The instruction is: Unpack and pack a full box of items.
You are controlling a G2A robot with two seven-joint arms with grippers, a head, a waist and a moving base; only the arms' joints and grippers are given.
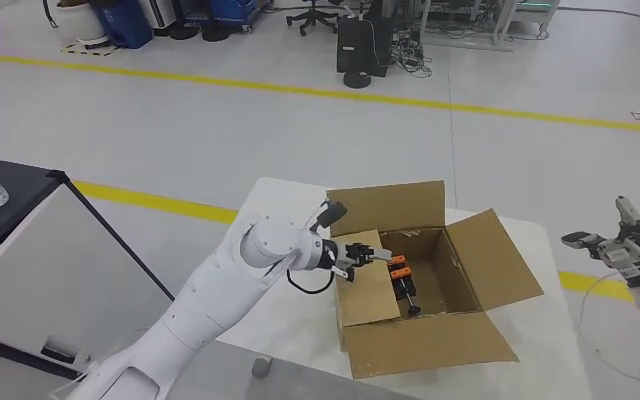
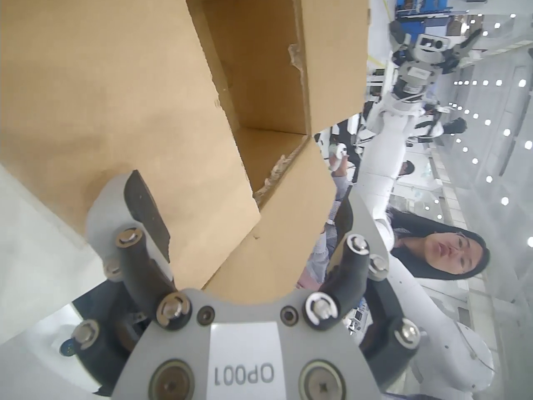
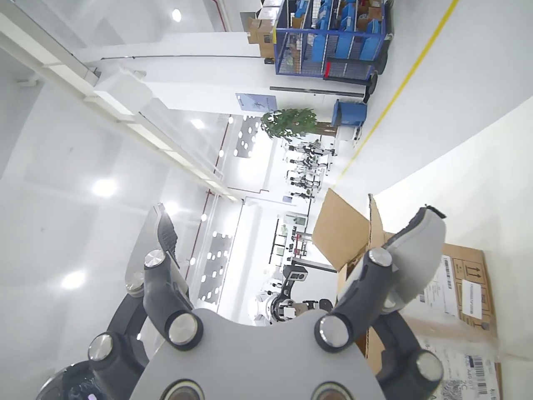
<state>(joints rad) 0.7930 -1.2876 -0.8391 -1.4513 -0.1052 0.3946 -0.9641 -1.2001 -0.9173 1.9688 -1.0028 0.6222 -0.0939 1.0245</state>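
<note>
An open cardboard box (image 1: 455, 255) stands on the white table (image 1: 285, 205) with its left flap folded in over part of the opening. Orange and black items (image 1: 400, 268) lie on its floor, along with a black item (image 1: 413, 303). My left gripper (image 1: 366, 254) hovers open over the box's left flap (image 1: 364, 292), at the edge of the opening. The left wrist view shows its fingers (image 2: 141, 206) spread above that flap (image 2: 104, 97), with nothing between them. My right gripper (image 1: 606, 243) is off the table's right side, apart from the box. In the right wrist view the right gripper (image 3: 291, 226) is open and empty, the box (image 3: 339, 231) beyond it.
A dark-edged cabinet (image 1: 40, 260) stands left of the table. The box's labelled side (image 3: 464, 285) faces the right arm. Bare table surface lies in front of and to the left of the box. Yellow floor lines (image 1: 300, 92) run behind.
</note>
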